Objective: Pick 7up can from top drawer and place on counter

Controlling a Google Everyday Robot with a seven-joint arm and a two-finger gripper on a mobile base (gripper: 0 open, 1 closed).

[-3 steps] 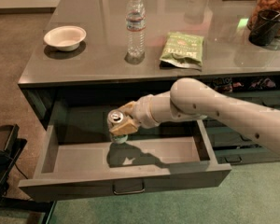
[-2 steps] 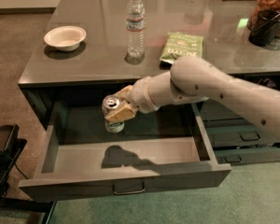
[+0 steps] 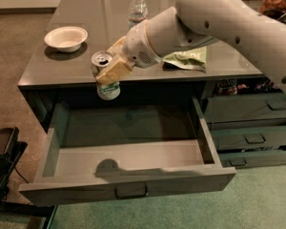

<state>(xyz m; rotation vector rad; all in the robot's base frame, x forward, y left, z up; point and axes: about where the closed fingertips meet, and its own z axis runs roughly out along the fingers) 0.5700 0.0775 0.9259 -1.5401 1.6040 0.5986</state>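
Note:
My gripper (image 3: 108,73) is shut on the 7up can (image 3: 105,78), a green and white can with a silver top. It holds the can upright in the air, level with the front edge of the counter (image 3: 86,37) and above the back of the open top drawer (image 3: 128,144). The tan fingers (image 3: 115,69) wrap the can's right side. The drawer is pulled out wide and holds nothing that I can see. Its metal pull handle (image 3: 131,191) shows on the front.
On the counter stand a white bowl (image 3: 66,37) at the left, a clear water bottle (image 3: 137,9) at the back and a green snack bag (image 3: 187,58) under my arm. Narrower stacked drawers (image 3: 250,128) are at the right. A dark chair (image 3: 2,161) stands at the lower left.
My gripper has lifted the can up out of the drawer to the height of the counter's edge. The arm has risen and now covers more of the counter.

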